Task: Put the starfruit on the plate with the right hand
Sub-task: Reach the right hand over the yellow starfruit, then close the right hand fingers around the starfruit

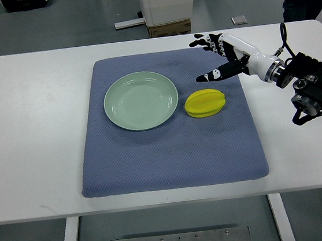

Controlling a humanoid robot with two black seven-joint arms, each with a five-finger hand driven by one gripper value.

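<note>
Hovering spread and empty beyond the ridged yellow starfruit, which lies on the blue mat just right of the pale green plate, the right hand risks nudging it into rolling away.

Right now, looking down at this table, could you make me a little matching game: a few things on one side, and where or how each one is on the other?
Things:
1. starfruit
2. plate
3. right hand
4. mat

States:
A. pale green, empty
B. blue, spread over the white table
C. yellow, lying on the mat just right of the plate
D. fingers spread, holding nothing, beyond the fruit

Pairs: 1-C, 2-A, 3-D, 4-B
</note>
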